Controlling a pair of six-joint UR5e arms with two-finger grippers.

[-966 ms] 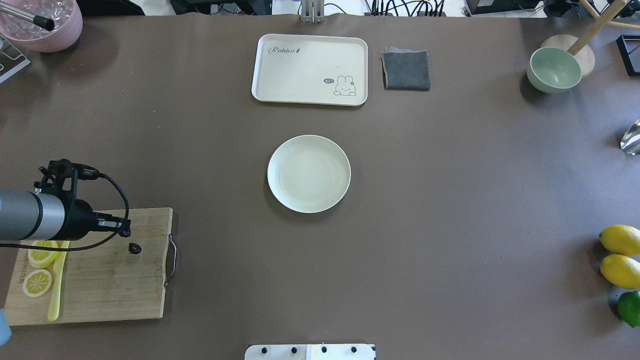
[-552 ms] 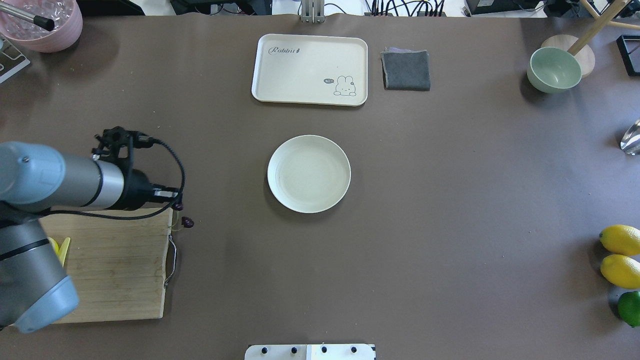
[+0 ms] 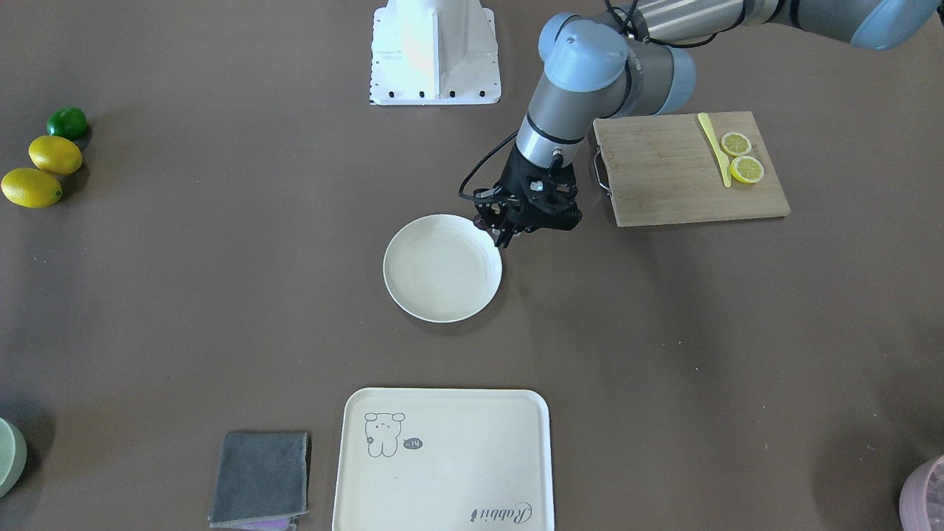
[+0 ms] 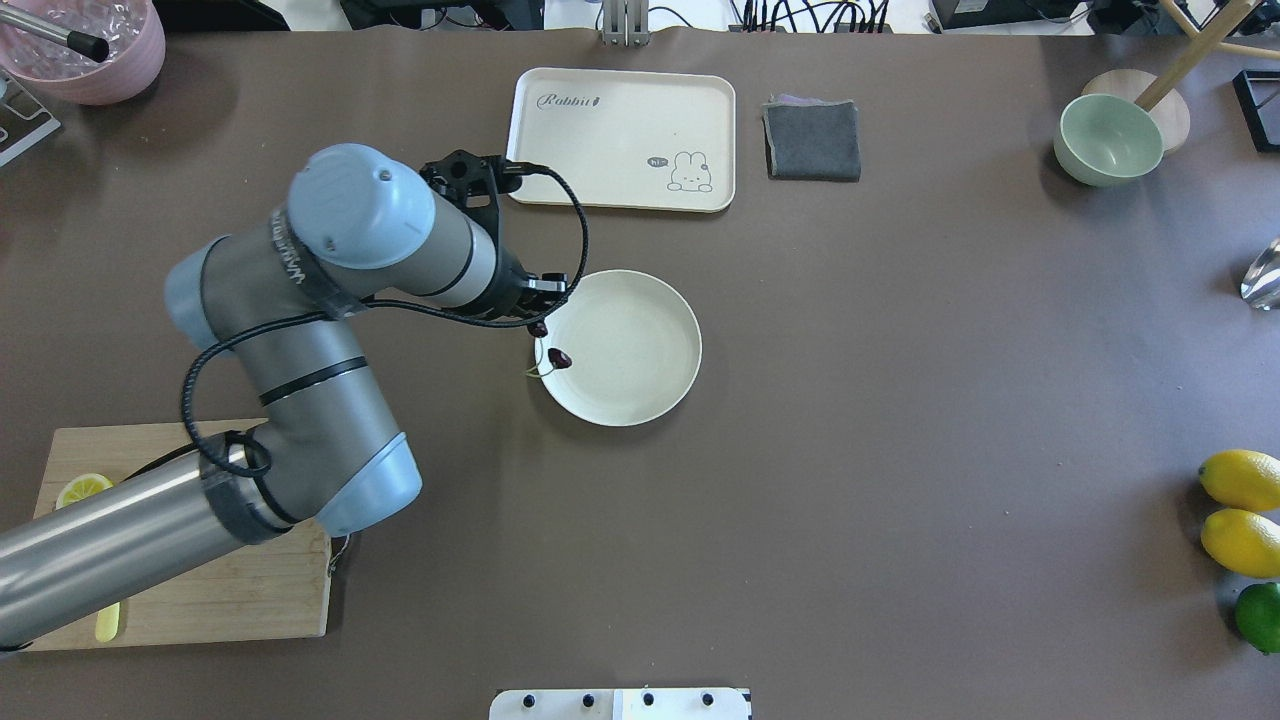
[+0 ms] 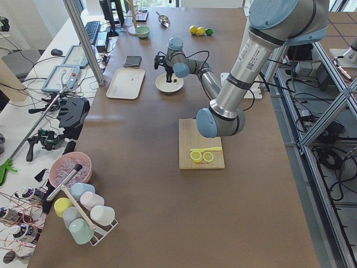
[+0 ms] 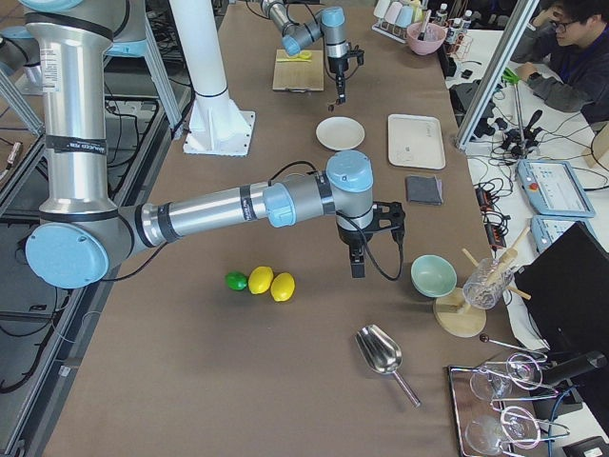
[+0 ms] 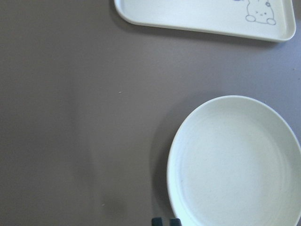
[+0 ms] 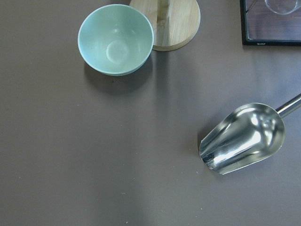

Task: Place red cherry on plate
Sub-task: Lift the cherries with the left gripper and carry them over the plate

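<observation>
**Cherry Over the Plate's Edge**

Clamped tight in the left gripper (image 4: pixel 543 316): the red cherry (image 4: pixel 561 358), its thin stem pinched, one dark ball dangling, the other lower. Hanging right above the plate (image 4: pixel 640 400), at the rim nearest the arm. Cannot tell if touching the plate. Far away, near the green bowl (image 8: pixel 115 39) and shiny scoop (image 8: pixel 242 139): the right gripper (image 6: pixel 357 265). Cannot tell if apart or together.
</observation>
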